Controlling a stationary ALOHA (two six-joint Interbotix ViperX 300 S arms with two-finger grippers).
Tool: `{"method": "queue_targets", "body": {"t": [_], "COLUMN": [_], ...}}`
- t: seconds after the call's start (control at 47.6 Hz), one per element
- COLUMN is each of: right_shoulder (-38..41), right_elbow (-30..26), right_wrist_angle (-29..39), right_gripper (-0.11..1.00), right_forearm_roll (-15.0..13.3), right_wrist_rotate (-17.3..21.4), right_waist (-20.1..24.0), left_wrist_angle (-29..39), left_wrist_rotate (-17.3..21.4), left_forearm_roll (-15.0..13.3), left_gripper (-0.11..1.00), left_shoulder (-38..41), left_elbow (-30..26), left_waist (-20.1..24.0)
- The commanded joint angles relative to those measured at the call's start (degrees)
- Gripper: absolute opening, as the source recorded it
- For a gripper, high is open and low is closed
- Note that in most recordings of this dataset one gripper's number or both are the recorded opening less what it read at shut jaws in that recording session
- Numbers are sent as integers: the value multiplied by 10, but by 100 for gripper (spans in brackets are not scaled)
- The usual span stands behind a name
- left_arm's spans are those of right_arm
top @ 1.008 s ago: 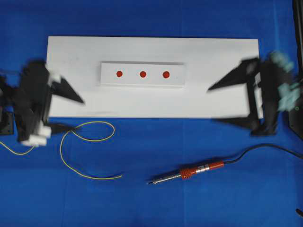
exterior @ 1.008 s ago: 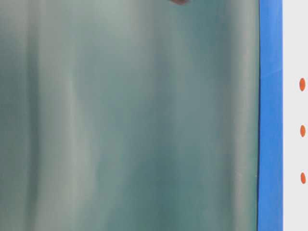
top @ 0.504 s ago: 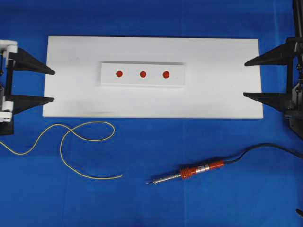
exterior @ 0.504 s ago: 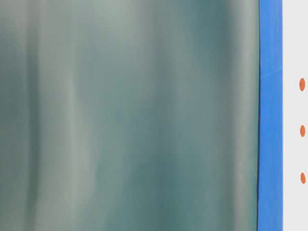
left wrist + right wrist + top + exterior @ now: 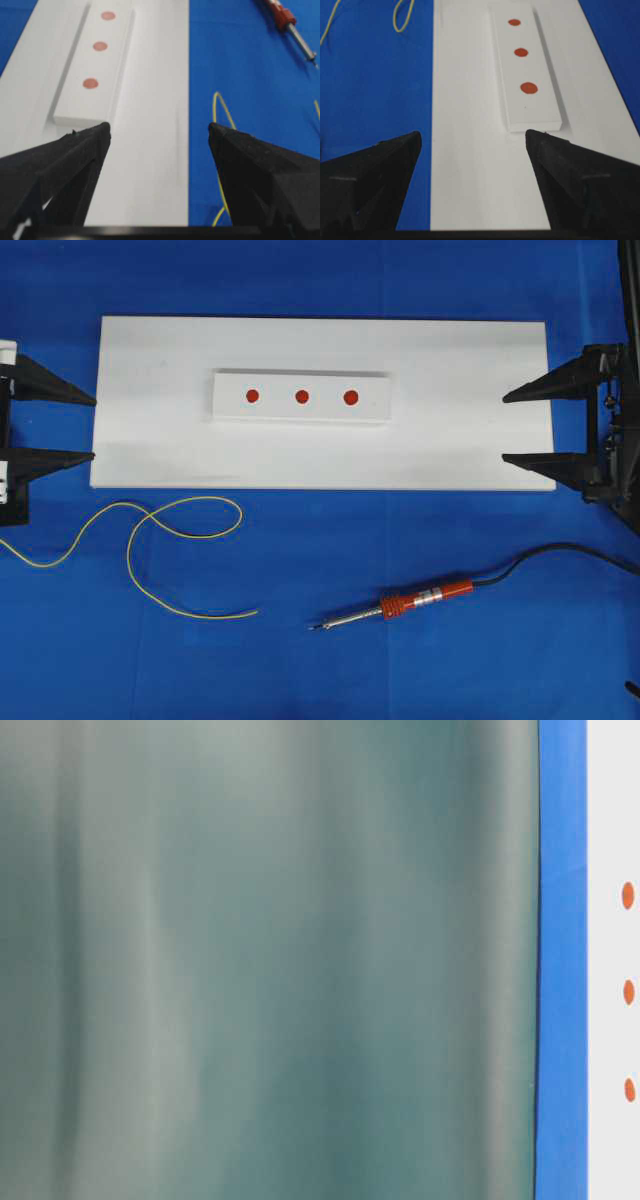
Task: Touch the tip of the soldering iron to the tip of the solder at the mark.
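The soldering iron (image 5: 410, 603) lies on the blue cloth at the front, its silver tip pointing left; the left wrist view catches it at the top right (image 5: 292, 27). The thin yellow solder (image 5: 160, 540) curls in loops at the front left, its free end near the middle front, also seen as the solder (image 5: 220, 112) and the solder (image 5: 402, 15). Three red marks (image 5: 301, 396) sit in a row on a raised white block. My left gripper (image 5: 92, 427) stands open at the board's left edge. My right gripper (image 5: 505, 427) stands open at the right end. Both are empty.
A large white board (image 5: 470, 370) carries the white block (image 5: 230, 405). The iron's black cord (image 5: 560, 552) trails off to the right. The table-level view is filled by a blurred grey-green surface (image 5: 270, 960), with only a strip of cloth and board at its right edge.
Both arms have swung out of a blurred motion and settled level at the board's two ends. The left gripper drew back left; the right gripper moved outward. Solder and iron stayed put.
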Motion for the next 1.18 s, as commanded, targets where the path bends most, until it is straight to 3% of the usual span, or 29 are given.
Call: {"method": "queue_targets", "body": {"t": [0.0,1.155], "right_shoulder": [4,3], "right_elbow": [-6,-8], "right_wrist_angle": [-8,4], "right_gripper": [80,80], "right_forearm_roll": [1,-1], "right_wrist_rotate": [1,0], "right_waist": [-2,-2], "left_wrist_angle": [-2,14], "left_wrist_rotate": [-1,-1], "left_forearm_roll": [1,2], "left_gripper": [74,74], "left_shoulder": [4,4], "left_elbow": [-6,-6], "left_waist": [2,2]}}
